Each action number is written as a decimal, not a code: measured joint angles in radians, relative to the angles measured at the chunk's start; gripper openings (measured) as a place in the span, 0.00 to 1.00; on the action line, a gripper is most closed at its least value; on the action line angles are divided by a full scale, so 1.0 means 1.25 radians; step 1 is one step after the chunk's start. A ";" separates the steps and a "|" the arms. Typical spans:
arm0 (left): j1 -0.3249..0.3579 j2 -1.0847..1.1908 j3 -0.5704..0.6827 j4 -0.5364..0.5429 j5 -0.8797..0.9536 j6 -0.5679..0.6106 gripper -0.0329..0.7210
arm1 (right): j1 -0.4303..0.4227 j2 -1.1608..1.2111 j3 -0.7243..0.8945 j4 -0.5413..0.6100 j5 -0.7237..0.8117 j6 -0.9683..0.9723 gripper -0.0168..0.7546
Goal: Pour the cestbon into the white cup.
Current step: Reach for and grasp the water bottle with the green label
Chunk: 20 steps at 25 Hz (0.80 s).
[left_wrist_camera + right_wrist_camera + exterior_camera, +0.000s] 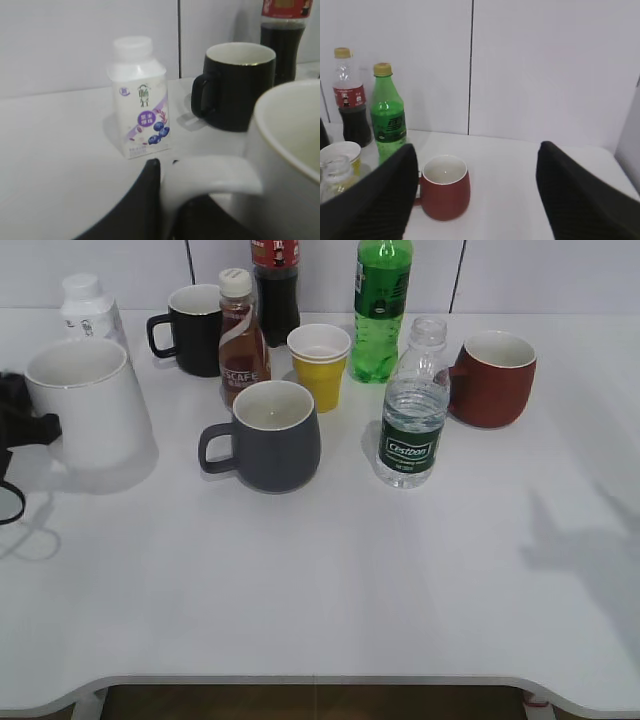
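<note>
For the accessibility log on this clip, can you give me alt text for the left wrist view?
The left hand grips the handle of the white cup, which fills the lower right. Behind on the white table stand a small white blueberry yogurt-drink bottle, a black mug and a dark cola bottle.

On the white table we see a dark grey mug near the middle, its handle pointing left. Behind it stand a brown Nescafe bottle, a yellow paper cup and a black mug. Farther back are a cola bottle and a green soda bottle. A red mug sits right, a white yogurt bottle far left.
</note>
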 joint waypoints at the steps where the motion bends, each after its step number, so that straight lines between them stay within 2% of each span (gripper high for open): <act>1: 0.000 -0.015 0.000 0.002 0.012 0.000 0.09 | 0.008 0.042 0.000 0.013 -0.032 0.000 0.72; 4: 0.001 -0.055 0.001 0.020 0.033 0.000 0.09 | 0.070 0.145 0.018 0.013 -0.141 0.001 0.69; 8: 0.001 -0.094 0.001 0.042 0.055 0.000 0.09 | 0.227 0.280 0.081 0.013 -0.305 0.031 0.68; 11: 0.001 -0.111 0.001 0.042 0.069 0.000 0.09 | 0.305 0.407 0.124 0.012 -0.399 0.039 0.68; 13: 0.001 -0.115 0.001 0.046 0.069 0.000 0.09 | 0.320 0.503 0.138 0.012 -0.454 0.048 0.69; 17: 0.001 -0.125 0.001 0.061 0.073 0.000 0.09 | 0.323 0.674 0.134 0.012 -0.596 0.107 0.79; 20: 0.001 -0.128 0.001 0.086 0.072 0.000 0.09 | 0.323 0.767 0.107 -0.005 -0.639 0.154 0.81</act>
